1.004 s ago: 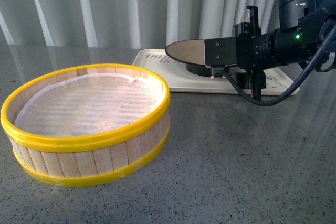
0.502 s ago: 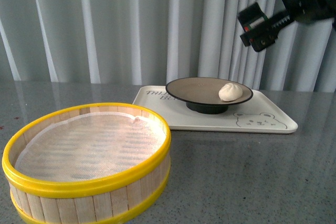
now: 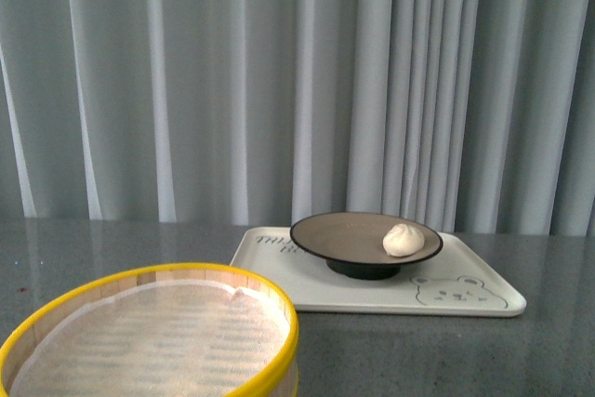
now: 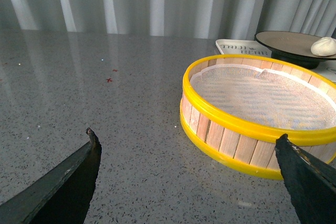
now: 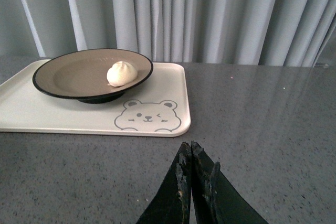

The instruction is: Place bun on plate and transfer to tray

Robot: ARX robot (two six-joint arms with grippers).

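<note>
Grey curtain [image 3: 446, 350] fills most of my front view now; the right arm has left it since half a second ago. My right gripper [image 5: 191, 182] sits closed, short of the tray [image 5: 31, 114]. Beyond, the bun [image 5: 122, 73] rests on the plate [image 5: 68, 74]. Left gripper [image 4: 184, 177] gapes wide.

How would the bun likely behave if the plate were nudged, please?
The bun sits off-centre near the rim of the plate, so it might slide or roll off. It looks soft and light, probably denting easily.

Soft, even light is cast from above. Pale curtain reflections are seen on the glossy table [image 4: 105, 129] behind the steamer [image 4: 257, 114]. All views are rendered sharp.
</note>
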